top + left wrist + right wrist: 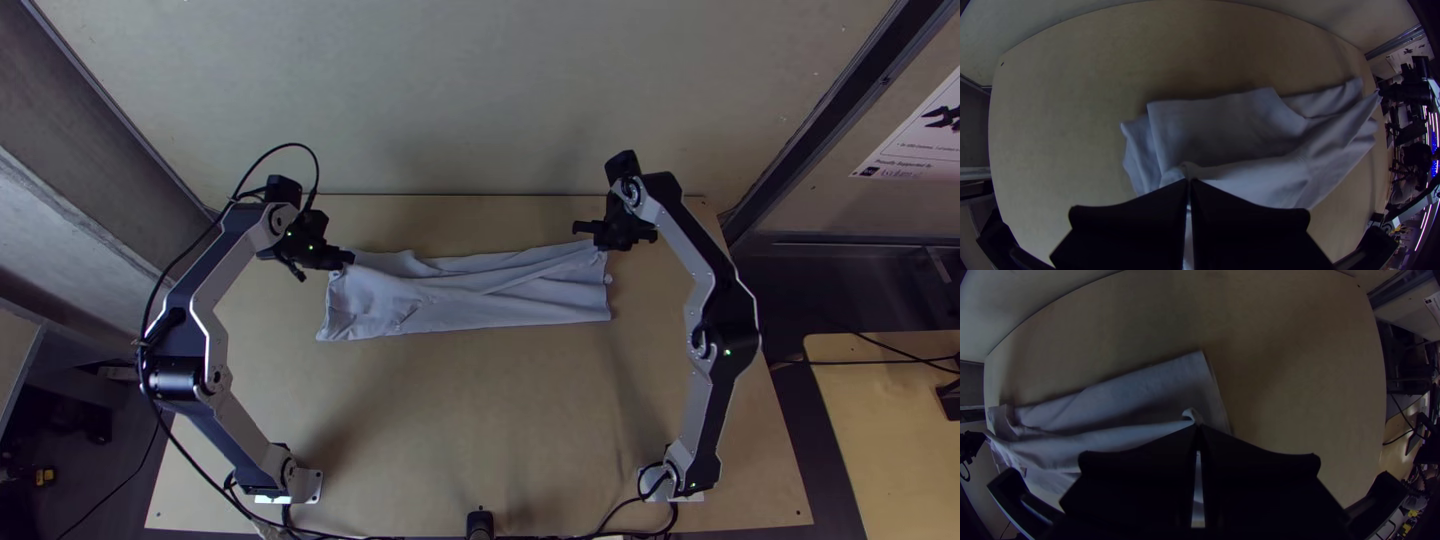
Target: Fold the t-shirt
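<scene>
Wide-fingered black left gripper [1190, 181] clenched, pinching pale grey-blue cloth t-shirt [465, 300] at its 10 o'clock in top view; matching black right gripper [1198, 426] clenched on same shirt at 2 o'clock. Shirt lies as long, rumpled, layered strip, toward 12 o'clock on light wooden table [480, 420]. Likely step: lengthwise fold. Next move probably calls for bringing held layer over evenly, laying it flat, then letting go.

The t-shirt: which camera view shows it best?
The top view: it takes in nearly the whole t-shirt, a long creased strip. The left wrist view shows a fold pinched by the left gripper; the right wrist view, a raised ridge pinched by the right gripper.
</scene>
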Controlling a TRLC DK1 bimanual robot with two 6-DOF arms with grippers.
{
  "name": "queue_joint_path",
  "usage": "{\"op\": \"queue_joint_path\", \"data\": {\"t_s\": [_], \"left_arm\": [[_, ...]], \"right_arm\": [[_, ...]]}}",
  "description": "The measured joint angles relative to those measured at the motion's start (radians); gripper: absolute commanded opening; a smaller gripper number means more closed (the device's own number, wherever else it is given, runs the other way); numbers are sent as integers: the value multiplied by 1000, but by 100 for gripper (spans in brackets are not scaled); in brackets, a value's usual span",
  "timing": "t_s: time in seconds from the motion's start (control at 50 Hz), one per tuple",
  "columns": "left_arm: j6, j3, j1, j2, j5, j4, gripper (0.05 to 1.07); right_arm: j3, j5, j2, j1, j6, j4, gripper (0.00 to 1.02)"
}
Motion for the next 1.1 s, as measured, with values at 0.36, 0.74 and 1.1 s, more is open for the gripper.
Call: {"op": "queue_joint_path", "data": {"t_s": [0.36,0.74,1.1], "left_arm": [[-15,17,5,143,-3,170,50],[-100,14,15,172,8,193,103],[-179,0,117,8,139,147,103]], "right_arm": [[37,0,128,-14,-4,1,7],[40,5,122,-46,-3,8,99],[1,26,-98,-45,2,10,99]]}}
